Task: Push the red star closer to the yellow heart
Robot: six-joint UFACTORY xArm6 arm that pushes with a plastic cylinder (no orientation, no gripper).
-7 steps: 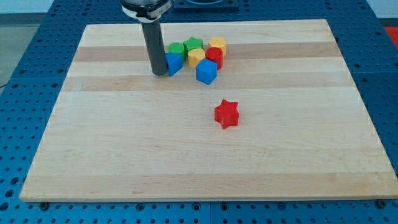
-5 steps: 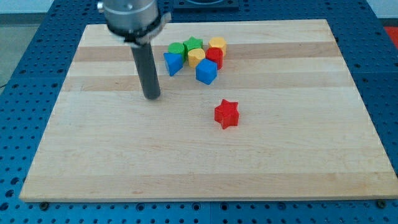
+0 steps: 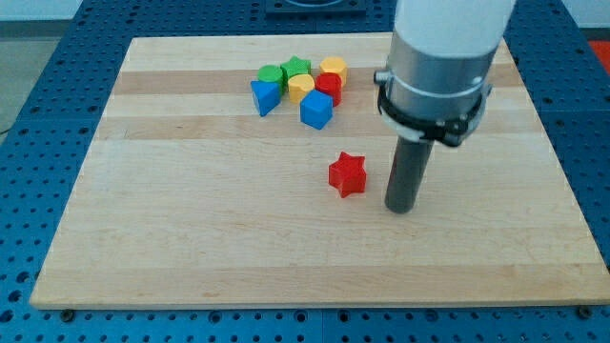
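Note:
The red star (image 3: 348, 174) lies alone near the middle of the wooden board (image 3: 191, 219). The yellow heart (image 3: 301, 88) sits in a cluster of blocks toward the view's top, up and left of the star. My tip (image 3: 401, 209) rests on the board just right of the red star and slightly lower, with a small gap between them. The rod and arm body rise above it toward the view's top right.
The cluster holds a blue triangular block (image 3: 266, 96), a green block (image 3: 272, 75), a green star (image 3: 297, 67), a yellow block (image 3: 334, 68), a red block (image 3: 329, 88) and a blue cube (image 3: 316, 110). Blue perforated table surrounds the board.
My tip has moved from left of the cluster, down and across to the right, to the red star's right side. No block has moved.

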